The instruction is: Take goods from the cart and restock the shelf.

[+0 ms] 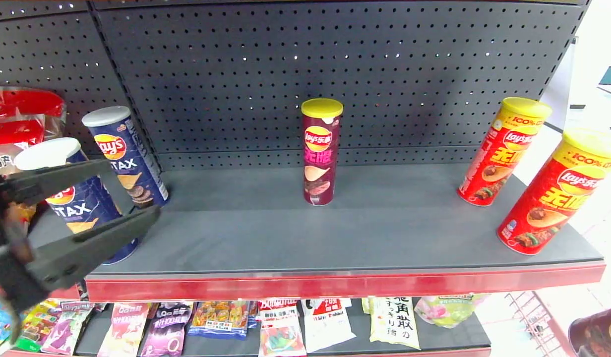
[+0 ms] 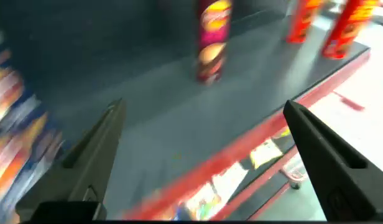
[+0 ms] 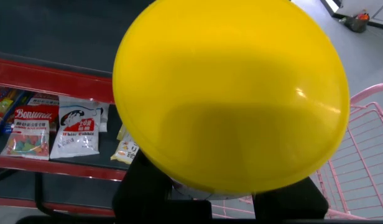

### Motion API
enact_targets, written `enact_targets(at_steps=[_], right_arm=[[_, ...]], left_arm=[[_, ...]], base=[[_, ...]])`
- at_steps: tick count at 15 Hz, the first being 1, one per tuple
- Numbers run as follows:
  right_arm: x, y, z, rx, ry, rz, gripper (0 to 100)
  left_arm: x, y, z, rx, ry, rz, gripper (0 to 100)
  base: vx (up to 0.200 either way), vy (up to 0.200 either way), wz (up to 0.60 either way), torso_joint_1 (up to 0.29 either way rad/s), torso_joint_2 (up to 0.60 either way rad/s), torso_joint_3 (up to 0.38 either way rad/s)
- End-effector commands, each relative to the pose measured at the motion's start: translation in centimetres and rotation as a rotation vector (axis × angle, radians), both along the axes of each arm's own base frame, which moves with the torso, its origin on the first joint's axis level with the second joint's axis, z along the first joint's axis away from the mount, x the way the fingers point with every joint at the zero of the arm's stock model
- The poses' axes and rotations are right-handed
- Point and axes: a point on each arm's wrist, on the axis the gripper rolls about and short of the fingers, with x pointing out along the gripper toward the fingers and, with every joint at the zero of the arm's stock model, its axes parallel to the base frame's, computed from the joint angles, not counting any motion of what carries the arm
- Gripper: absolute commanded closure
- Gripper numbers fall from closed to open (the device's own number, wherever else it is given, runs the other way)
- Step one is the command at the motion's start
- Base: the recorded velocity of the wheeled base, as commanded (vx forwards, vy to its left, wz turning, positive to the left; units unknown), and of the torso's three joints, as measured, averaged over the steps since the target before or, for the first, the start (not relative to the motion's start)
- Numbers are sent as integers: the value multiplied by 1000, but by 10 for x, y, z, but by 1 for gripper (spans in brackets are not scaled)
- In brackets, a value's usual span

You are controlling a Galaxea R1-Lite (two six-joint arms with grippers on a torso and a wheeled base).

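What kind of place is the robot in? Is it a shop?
Most likely a shop aisle: a red-edged shelf with a pegboard back holds chip cans, bags of sweets lie on the shelf below, and a pink wire cart stands beside it.

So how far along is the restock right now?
Done: five cans stand on the shelf, two blue cans, a purple can, two red cans. In hand: the right gripper grips a yellow-lidded can near the pink cart. The left gripper is open, empty. Left: shelving that can; bare shelf flanks the purple one.
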Motion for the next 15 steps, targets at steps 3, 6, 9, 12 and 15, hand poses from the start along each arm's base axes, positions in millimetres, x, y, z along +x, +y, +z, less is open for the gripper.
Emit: enact_targets(at_steps=[3, 6, 9, 12, 15], right_arm=[[2, 0, 1, 2, 8, -1, 100], [2, 0, 1, 6, 11, -2, 100], [2, 0, 1, 13, 13, -7, 100], [2, 0, 0, 13, 16, -9, 100], [2, 0, 1, 13, 14, -10, 100]], left_arm=[[116, -85, -33, 52, 85, -68, 0], [149, -114, -39, 46, 55, -94, 0], [173, -135, -40, 31, 27, -109, 0], [186, -143, -45, 31, 27, -116, 0], [196, -148, -49, 32, 24, -116, 0]], base=[[0, 0, 0, 0, 0, 0], [0, 0, 0, 0, 0, 0], [0, 0, 0, 0, 0, 0], [0, 0, 0, 0, 0, 0], [0, 0, 0, 0, 0, 0]])
